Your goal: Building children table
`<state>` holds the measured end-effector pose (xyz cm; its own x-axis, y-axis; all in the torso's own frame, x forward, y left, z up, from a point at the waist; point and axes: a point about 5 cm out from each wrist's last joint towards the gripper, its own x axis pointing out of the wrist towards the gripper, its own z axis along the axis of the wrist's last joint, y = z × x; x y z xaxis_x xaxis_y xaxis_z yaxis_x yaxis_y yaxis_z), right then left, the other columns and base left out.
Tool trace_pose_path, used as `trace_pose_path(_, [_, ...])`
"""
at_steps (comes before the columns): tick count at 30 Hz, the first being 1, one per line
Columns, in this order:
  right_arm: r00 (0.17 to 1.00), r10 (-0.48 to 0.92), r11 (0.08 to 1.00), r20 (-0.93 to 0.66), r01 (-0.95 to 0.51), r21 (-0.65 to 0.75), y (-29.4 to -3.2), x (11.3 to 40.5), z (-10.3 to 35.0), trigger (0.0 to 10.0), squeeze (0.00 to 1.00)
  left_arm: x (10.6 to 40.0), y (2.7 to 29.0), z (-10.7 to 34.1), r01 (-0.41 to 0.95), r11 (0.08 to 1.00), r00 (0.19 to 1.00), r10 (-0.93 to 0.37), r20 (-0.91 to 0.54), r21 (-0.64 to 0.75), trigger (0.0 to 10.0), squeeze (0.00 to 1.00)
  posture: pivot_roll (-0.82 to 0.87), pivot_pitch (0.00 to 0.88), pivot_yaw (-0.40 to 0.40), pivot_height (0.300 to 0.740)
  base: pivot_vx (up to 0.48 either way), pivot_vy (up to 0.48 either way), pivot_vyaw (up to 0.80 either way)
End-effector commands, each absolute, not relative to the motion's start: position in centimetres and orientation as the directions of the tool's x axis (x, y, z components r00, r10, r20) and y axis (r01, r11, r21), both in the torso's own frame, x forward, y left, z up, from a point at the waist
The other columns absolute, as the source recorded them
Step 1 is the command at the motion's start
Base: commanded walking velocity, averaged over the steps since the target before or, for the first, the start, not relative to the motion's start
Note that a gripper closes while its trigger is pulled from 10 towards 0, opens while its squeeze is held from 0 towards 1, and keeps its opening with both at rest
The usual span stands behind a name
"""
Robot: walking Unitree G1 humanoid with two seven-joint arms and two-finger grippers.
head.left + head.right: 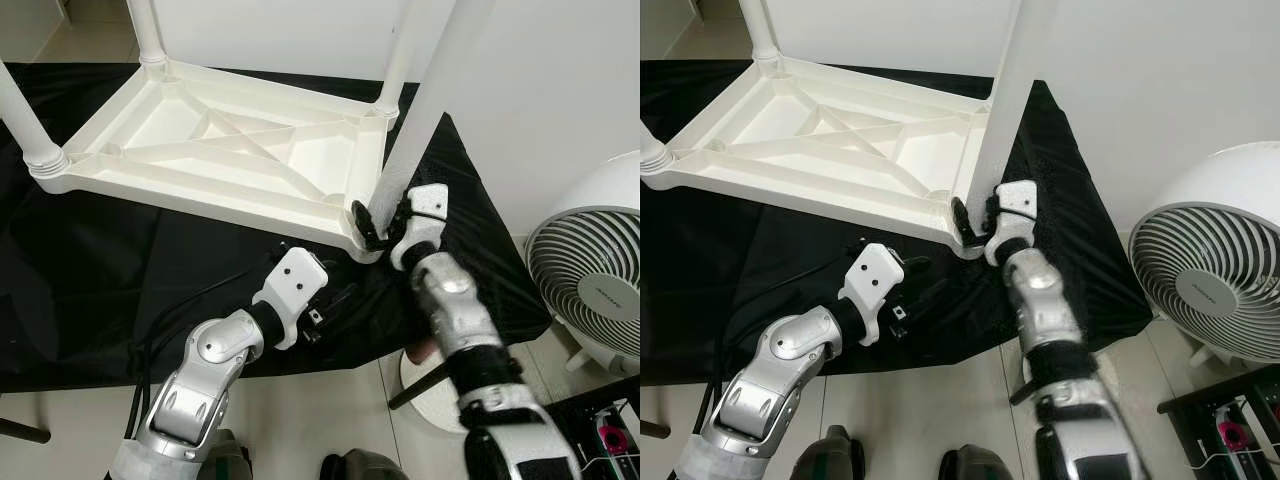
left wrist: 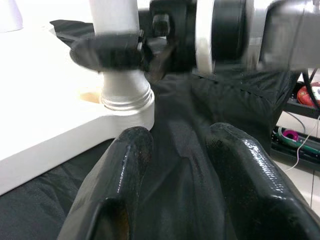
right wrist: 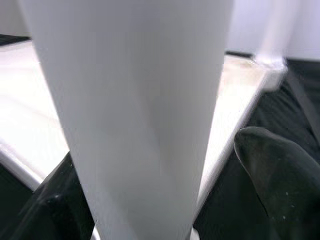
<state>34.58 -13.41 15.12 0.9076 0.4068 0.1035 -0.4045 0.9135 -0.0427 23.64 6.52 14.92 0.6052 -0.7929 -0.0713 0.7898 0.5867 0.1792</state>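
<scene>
The leg (image 1: 425,120) stands in the corner socket of the upturned table (image 1: 215,140), between the fingers of my right gripper (image 1: 383,222), which is open around its base. I should turn it straight, not tilted. My left gripper (image 1: 322,312), fingers apart, waits just beside, over the cloth (image 1: 90,270).

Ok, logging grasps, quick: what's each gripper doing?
Left gripper: open, empty, over the black cloth.
Right gripper: open around the table leg.
</scene>
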Motion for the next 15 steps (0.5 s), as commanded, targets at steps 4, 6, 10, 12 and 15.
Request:
trace_pose_path(4, [0.800,0.599,0.798,0.033,-0.592,-0.114,-13.9,34.9,14.6,10.0,0.00,23.9,6.5,14.8,0.765,0.621,0.638,-0.767,-0.068,0.171,10.0,0.00,0.05,0.042,-0.076,0.740,0.000,0.000,0.00])
trace_pose_path(6, [0.770,0.638,0.766,0.013,-0.633,-0.115,-13.5,34.9,14.4,10.0,0.00,23.9,6.5,14.9,0.765,0.620,0.637,-0.768,-0.068,0.172,10.0,0.00,0.06,0.037,-0.073,0.740,0.000,0.000,0.00])
trace_pose_path(10, [0.712,0.701,0.702,-0.040,-0.699,-0.134,-12.7,35.1,13.7,10.0,0.00,23.9,6.5,14.9,0.767,0.617,0.635,-0.769,-0.069,0.177,10.0,0.00,0.06,0.031,-0.074,0.740,0.000,0.000,0.00])
trace_pose_path(12, [0.702,0.710,0.693,-0.051,-0.710,-0.121,-12.2,35.5,13.5,10.0,0.00,23.9,6.6,14.9,0.767,0.616,0.635,-0.769,-0.070,0.179,10.0,0.00,0.06,0.031,-0.074,0.740,0.000,0.000,0.00])
trace_pose_path(15, [0.686,0.725,0.678,-0.064,-0.726,-0.114,-11.6,35.6,13.2,7.2,0.00,24.0,6.6,15.0,0.762,0.621,0.640,-0.766,-0.067,0.183,10.0,0.00,0.08,0.026,-0.078,0.740,0.000,0.000,0.00])
